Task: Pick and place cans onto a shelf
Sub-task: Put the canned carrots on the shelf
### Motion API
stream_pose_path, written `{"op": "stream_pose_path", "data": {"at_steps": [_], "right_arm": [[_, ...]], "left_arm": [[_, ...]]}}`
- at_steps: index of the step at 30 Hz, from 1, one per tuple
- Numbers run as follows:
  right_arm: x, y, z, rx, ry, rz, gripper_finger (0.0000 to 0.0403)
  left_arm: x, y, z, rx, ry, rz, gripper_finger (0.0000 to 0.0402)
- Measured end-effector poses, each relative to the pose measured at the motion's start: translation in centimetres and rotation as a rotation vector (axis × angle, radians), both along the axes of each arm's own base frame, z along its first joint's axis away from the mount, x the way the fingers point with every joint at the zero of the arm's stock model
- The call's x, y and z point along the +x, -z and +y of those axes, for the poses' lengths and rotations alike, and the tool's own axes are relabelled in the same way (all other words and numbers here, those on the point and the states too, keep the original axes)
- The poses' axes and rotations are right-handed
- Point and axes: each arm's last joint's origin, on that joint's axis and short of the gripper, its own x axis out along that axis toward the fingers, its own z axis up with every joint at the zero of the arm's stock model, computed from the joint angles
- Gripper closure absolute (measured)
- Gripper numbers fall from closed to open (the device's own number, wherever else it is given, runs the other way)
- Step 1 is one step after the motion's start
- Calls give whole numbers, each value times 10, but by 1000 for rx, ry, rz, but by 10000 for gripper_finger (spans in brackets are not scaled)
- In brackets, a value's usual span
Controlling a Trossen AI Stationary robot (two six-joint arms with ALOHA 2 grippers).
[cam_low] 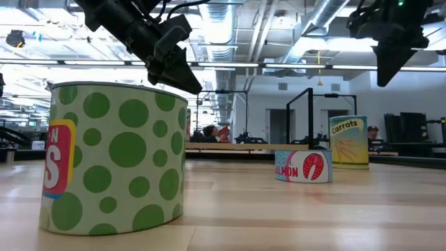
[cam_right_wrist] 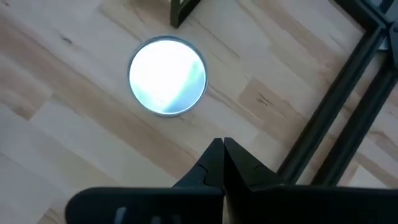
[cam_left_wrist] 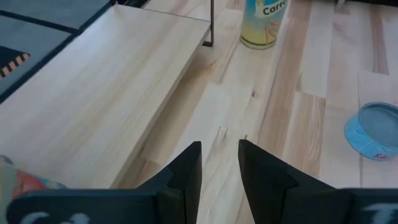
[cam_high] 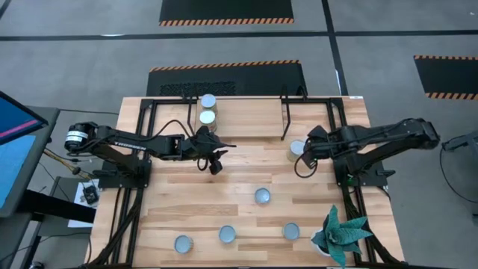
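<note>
- Left tool (cam_high: 215, 166) hangs over the table (cam_high: 224, 205) just off the shelf's front edge, its fingers (cam_left_wrist: 186, 171) a narrow gap apart with nothing between them.
- Right tool (cam_high: 305, 162) is by the table's right side, jaws pressed together and empty, hovering just beside the carrots can (cam_high: 297, 150).
- That carrots can stands on the table near the shelf's right leg, silvery top up; the low view shows its yellow label (cam_low: 348, 142).
- The shelf (cam_high: 246, 119) runs along the table's far edge; two cans sit at its left end, one silver-topped (cam_high: 208, 101) at the back, one paler-topped (cam_high: 208, 117) in front, close together.
- A salmon can (cam_high: 262, 196) stands out near the middle of the table, blue label showing (cam_low: 304, 166).
- Three more cans (cam_high: 227, 235) line the near edge, well apart from both arms.
- One green-spotted can (cam_low: 111, 159) fills the low view's foreground.
- A spiky green plant (cam_high: 340, 232) sits at the near right corner.
</note>
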Motion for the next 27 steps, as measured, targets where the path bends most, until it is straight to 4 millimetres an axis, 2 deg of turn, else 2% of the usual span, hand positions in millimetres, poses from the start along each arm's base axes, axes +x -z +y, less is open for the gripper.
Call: {"op": "stream_pose_path", "data": {"at_steps": [8,12,15,21,27], "right_arm": [[-11,0,-9,-1,168,51,386],[-7,0,-11,23,156,27,384],[-1,0,-15,61,129,-4,388],[-2,1,-35,138,163,12,394],[5,3,-48,160,119,-48,360]], "left_arm": [[-2,2,0,6,2,28,305],[-3,1,0,-6,1,30,305],[-9,-12,-1,-19,16,-24,305],[-42,-49,0,60,-27,-103,305],[-80,-58,2,77,-168,-21,305]]}}
